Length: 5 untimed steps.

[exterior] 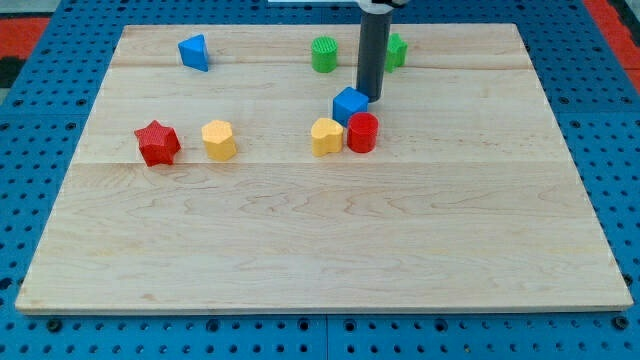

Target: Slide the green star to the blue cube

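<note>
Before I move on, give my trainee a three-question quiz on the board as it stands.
1. True or false: my tip is just right of the blue cube at its top edge.
2. Which block touches the red cylinder? A) yellow heart B) red star C) blue triangle
3. Which block does the rod partly hide?

Key: 1 true; 2 A; 3 the green star.

Board (300,250): pale wood, faint grain. Surround: blue pegboard (620,150) w/ dark holes. Blocks: blue triangle (195,52), blue cube (350,103), green cylinder (324,54), green star (396,50), red star (157,143), red cylinder (362,132), 2 yellow, one (219,140) & another (326,136). Rod (373,55) dark grey.
</note>
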Each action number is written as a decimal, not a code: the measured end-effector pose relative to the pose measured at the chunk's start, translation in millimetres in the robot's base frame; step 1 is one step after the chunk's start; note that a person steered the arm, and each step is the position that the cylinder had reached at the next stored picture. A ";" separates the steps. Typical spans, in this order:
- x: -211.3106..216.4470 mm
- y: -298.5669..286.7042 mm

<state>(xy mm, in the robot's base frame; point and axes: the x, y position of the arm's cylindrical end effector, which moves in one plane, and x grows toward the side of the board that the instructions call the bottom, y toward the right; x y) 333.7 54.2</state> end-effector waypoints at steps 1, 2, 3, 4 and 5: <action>9.4 -10.9; 14.0 -13.5; 0.5 29.8; -33.2 84.7; -71.9 111.5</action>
<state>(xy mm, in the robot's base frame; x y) 261.8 165.7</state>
